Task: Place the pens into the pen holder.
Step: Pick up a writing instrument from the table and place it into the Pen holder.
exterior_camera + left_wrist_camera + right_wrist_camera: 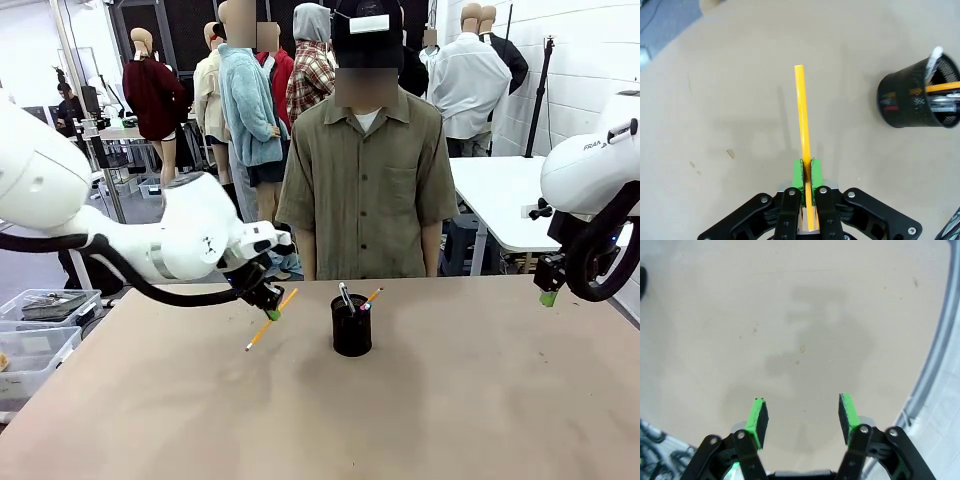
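A light brown surface (420,420) is seen from the robot's side, with a person in an olive short-sleeved shirt (366,190) standing at the far edge. The left pincer (268,305) is held above the surface, left of centre, its green pads (799,175) pressed together on a yellow-orange pencil (271,320). The pencil is tilted, its lower end pointing down toward the robot's left and its upper end rising toward the pen holder (351,325). In the left wrist view the pencil (802,120) is seen running straight out from between the pads over bare surface, with the pen holder (920,97) off to the upper right, apart from the pencil's tip. The pen holder (a small black mesh cup) stands upright near the middle of the surface, in front of the person. A silver-grey pen and a yellow-orange pencil are already standing in it, both leaning against the rim. The right pincer (548,296) is held at the surface's right edge, well apart from the holder; in the right wrist view its green pads (758,421) are spread, with nothing between them.
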You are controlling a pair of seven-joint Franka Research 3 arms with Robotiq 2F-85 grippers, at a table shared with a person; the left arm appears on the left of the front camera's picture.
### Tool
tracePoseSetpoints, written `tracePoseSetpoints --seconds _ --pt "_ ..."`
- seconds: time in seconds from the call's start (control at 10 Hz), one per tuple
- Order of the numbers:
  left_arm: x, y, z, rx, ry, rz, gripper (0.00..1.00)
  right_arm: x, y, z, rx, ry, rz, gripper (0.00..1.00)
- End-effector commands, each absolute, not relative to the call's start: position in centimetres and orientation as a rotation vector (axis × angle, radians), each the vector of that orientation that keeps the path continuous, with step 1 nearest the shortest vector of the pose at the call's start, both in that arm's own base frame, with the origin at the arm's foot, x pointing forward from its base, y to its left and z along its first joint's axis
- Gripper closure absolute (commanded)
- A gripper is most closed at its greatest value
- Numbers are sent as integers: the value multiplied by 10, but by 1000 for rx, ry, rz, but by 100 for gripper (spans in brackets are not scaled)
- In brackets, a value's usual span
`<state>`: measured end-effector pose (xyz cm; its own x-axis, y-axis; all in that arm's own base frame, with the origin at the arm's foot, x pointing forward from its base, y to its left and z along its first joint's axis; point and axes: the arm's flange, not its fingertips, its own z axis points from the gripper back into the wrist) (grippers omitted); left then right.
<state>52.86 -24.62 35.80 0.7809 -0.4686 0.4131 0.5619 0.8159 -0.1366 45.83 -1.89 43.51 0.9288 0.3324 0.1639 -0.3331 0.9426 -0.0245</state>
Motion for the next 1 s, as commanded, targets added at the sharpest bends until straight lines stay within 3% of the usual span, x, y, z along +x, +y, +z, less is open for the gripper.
tracePoseSetpoints --seconds 0.0,0.4,0.9 --pt "511 -209 361 -420 -471 -642 100 455 -20 432 -36 -175 348 28" --pt "510 -213 370 -722 -813 -881 100 455 -20 432 -36 -175 348 28" --pt "506 -248 371 -979 -1038 -1002 100 455 -20 432 -36 -175 348 28"
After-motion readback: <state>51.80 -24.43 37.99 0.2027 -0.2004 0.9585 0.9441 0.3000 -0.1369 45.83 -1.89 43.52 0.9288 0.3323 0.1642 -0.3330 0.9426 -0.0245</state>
